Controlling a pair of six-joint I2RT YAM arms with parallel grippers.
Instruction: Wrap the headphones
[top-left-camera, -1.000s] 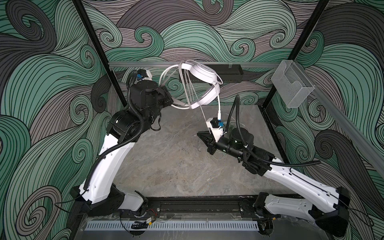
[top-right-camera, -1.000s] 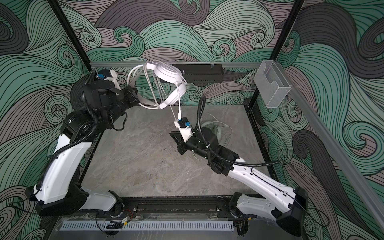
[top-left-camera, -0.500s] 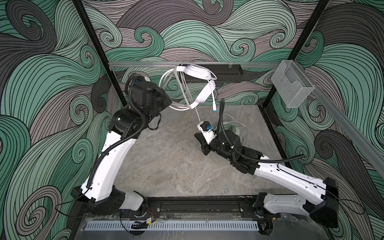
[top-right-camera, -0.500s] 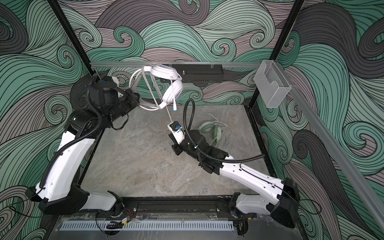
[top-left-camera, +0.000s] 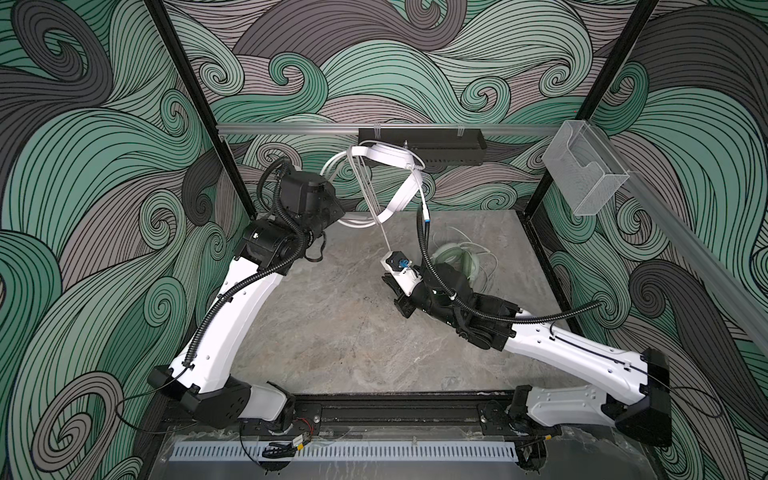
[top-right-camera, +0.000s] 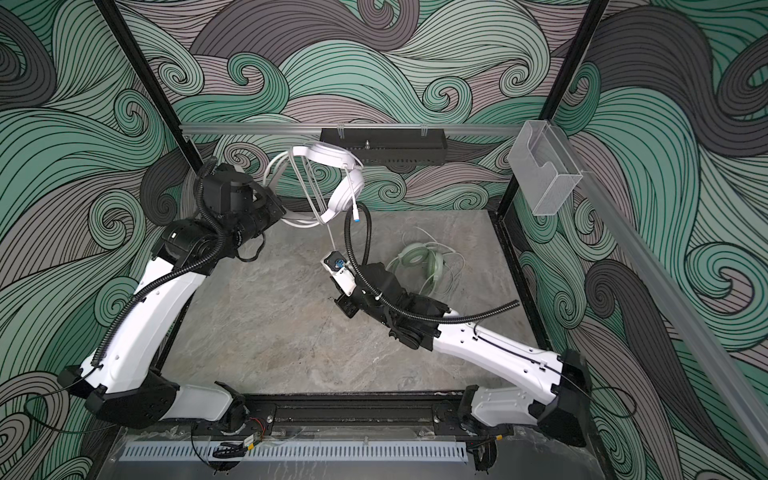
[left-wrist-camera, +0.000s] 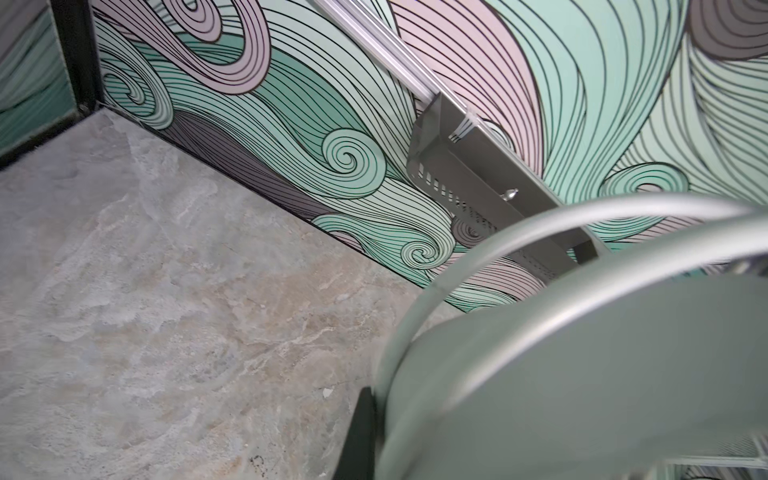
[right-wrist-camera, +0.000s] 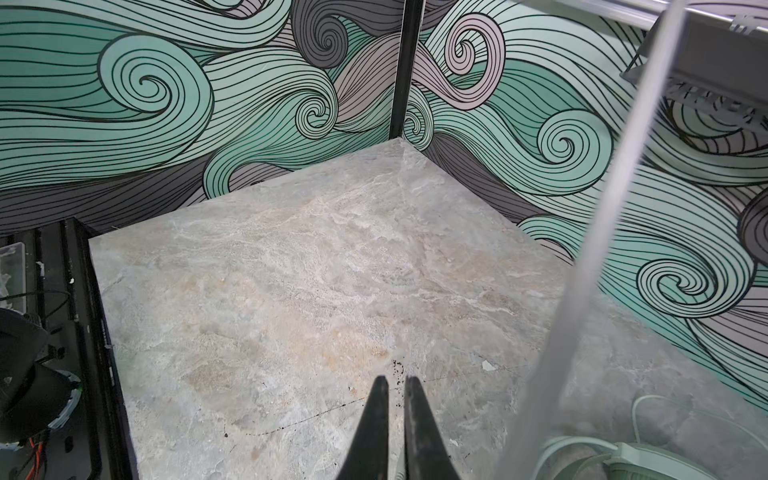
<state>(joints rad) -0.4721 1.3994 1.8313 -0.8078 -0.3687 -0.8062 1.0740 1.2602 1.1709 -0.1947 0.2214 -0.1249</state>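
The white headphones (top-left-camera: 388, 154) hang in the air near the back wall, their cable looped several times round the headband. My left gripper (top-left-camera: 343, 216) is shut on them; in the left wrist view one earcup (left-wrist-camera: 582, 374) fills the corner beside a black finger (left-wrist-camera: 360, 432). A thin white cable (top-left-camera: 380, 226) runs straight down from them to my right gripper (top-left-camera: 389, 284), whose fingers (right-wrist-camera: 376, 419) stand almost together above the table with a pale strand between them. A white plug (top-left-camera: 424, 210) dangles free. The mint green headphones (top-left-camera: 457, 262) lie on the table behind the right wrist.
A black box (top-left-camera: 419, 145) hangs on the back rail just behind the white headphones. A silver mesh bin (top-left-camera: 586, 174) is fixed to the right rail. Black corner posts (top-left-camera: 224, 166) frame the marble table (top-left-camera: 332, 332).
My right gripper has moved left and toward the front, taking the cable with it. The left wrist has turned and the white headphones have shifted slightly down.
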